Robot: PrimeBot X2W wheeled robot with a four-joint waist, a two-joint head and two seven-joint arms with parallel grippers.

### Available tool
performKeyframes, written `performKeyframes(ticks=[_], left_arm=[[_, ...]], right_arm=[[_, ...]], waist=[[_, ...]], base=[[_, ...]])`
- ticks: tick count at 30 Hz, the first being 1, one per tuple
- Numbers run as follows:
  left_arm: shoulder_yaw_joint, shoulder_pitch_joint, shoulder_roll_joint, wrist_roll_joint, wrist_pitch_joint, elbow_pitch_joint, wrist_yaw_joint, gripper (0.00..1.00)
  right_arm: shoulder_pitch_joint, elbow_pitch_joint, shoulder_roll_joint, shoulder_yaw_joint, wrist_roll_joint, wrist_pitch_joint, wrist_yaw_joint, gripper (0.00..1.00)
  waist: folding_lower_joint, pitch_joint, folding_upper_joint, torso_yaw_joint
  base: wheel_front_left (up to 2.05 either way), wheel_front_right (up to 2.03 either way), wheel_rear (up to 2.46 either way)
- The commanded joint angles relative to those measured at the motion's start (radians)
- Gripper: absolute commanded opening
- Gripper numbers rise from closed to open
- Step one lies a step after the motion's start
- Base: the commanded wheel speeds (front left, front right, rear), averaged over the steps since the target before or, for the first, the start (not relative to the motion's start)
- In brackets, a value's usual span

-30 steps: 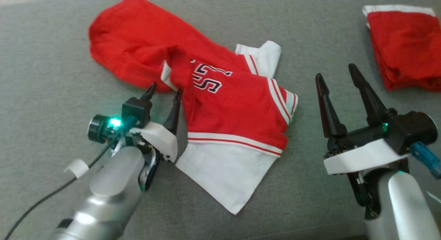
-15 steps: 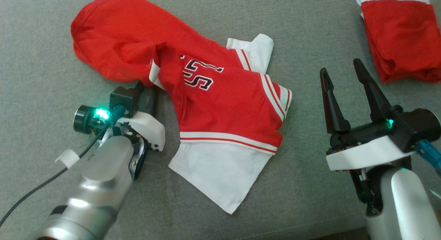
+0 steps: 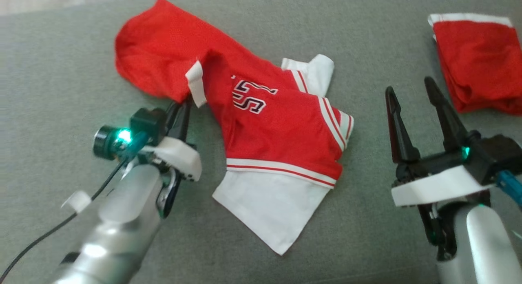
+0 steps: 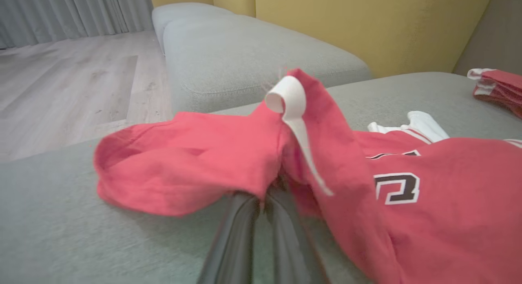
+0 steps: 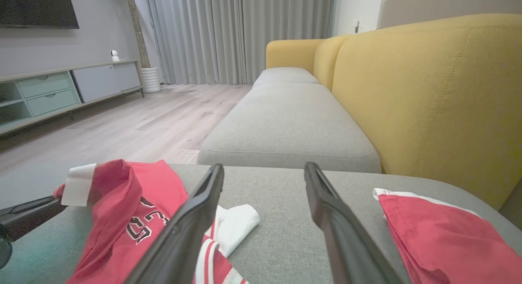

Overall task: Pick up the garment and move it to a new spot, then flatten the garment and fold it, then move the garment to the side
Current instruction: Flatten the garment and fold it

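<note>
1. Fingers of the left gripper [image 3: 184, 103] are pinched together on a red fold of the jersey [image 3: 281, 129]; a second ago they stood apart beside that fold.
2. Right gripper [image 3: 408, 86] holds nothing, its fingers spread wide over the bare sofa [image 3: 61, 63], same as before.
3. Sofa seat is grey and carries everything. From the right wrist view you also get its yellow backrest [image 5: 428, 92], a wood floor [image 5: 122, 125] and a low cabinet [image 5: 61, 88] by the wall.
4. Jersey lies crumpled mid-seat between the two grippers, red with white parts and a dark number.
5. Red cloth [image 3: 477, 67], folded, sits well apart at the far right.
6. Trim [image 3: 195, 83], a white strip on the gripped fold, now stands raised off the seat. The left wrist view shows it curling over just above the fingertips.
</note>
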Motion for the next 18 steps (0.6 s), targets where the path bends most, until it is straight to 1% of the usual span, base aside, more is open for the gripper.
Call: performKeyframes(ticks=[1, 7, 8, 13, 15, 17, 18], left_arm=[[0.044, 0.012, 0.062, 0.001, -0.012, -0.05, 0.016, 0.0], [0.106, 0.149, 0.193, -0.019, -0.012, -0.205, 0.067, 0.0], [0.106, 0.149, 0.193, -0.019, -0.012, -0.205, 0.067, 0.0], [0.167, 0.299, 0.3, -0.064, 0.018, -0.346, 0.133, 0.0], [0.187, 0.35, 0.331, -0.082, 0.038, -0.394, 0.16, 0.0], [0.197, 0.39, 0.353, -0.098, 0.067, -0.428, 0.177, 0.0], [0.199, 0.405, 0.361, -0.104, 0.079, -0.44, 0.184, 0.05]], right_arm=[[0.008, -0.03, 0.005, 0.016, 0.008, -0.002, -0.001, 1.0], [0.045, -0.025, 0.005, 0.001, 0.011, 0.002, -0.001, 1.0], [0.045, -0.025, 0.005, 0.001, 0.011, 0.002, -0.001, 1.0], [0.073, -0.023, 0.005, -0.009, 0.011, 0.007, -0.001, 1.0], [0.082, -0.019, 0.005, -0.011, 0.011, 0.013, -0.001, 1.0], [0.088, -0.015, 0.005, -0.013, 0.01, 0.015, -0.001, 1.0], [0.091, -0.011, 0.005, -0.014, 0.011, 0.016, -0.001, 1.0]], waist=[[0.0, -0.031, 0.0, 0.028], [0.0, -0.087, 0.0, 0.073], [0.0, -0.087, 0.0, 0.073], [0.0, -0.105, 0.0, 0.095], [0.0, -0.104, 0.0, 0.099], [0.0, -0.101, 0.0, 0.102], [0.0, -0.1, 0.0, 0.103]], base=[[0.0, 0.0, 0.0], [0.0, 0.0, 0.0], [0.0, 0.0, 0.0], [0.0, 0.0, 0.0], [0.0, 0.0, 0.0], [0.0, 0.0, 0.0], [0.0, 0.0, 0.0]])
